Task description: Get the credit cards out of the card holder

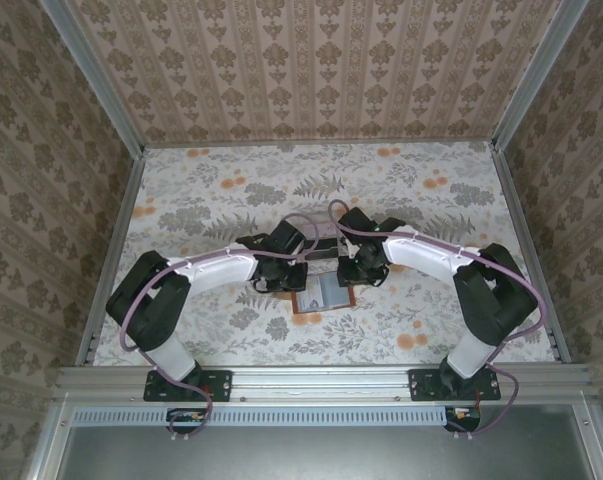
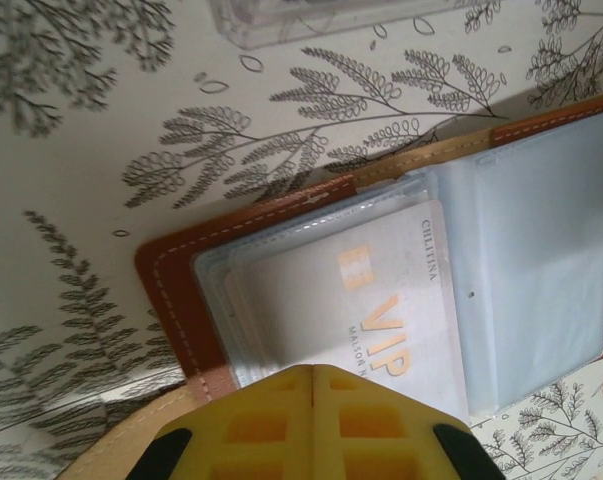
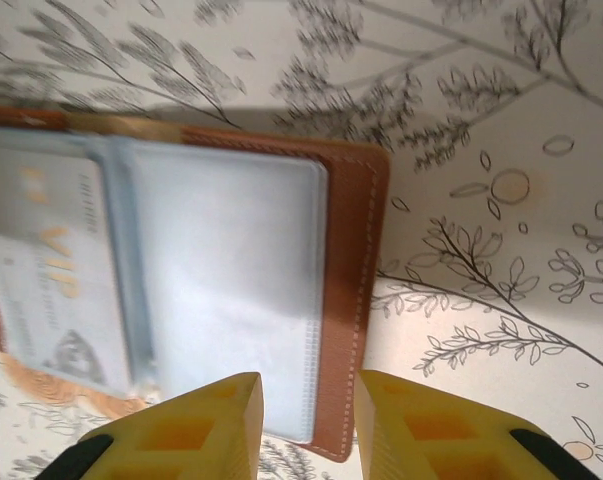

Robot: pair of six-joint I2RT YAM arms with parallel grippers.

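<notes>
The card holder (image 1: 323, 296) lies open on the floral table, brown leather (image 2: 171, 290) framing grey-blue clear pockets. A pale credit card printed "VIP" (image 2: 361, 300) sits in its left pocket, also seen blurred in the right wrist view (image 3: 51, 270). More card edges show stacked behind it. My left gripper (image 2: 313, 372) is shut, its yellow tips over the near edge of that pocket; I cannot tell if they touch it. My right gripper (image 3: 306, 400) is open, and the holder's right leather edge (image 3: 346, 250) runs below the gap between its fingers. In the top view both grippers, left (image 1: 281, 268) and right (image 1: 359, 268), hang over the holder's far side.
A clear plastic tray (image 2: 311, 15) stands just beyond the holder. Patterned walls enclose the table on three sides, with metal rails at the left and right edges (image 1: 116, 250).
</notes>
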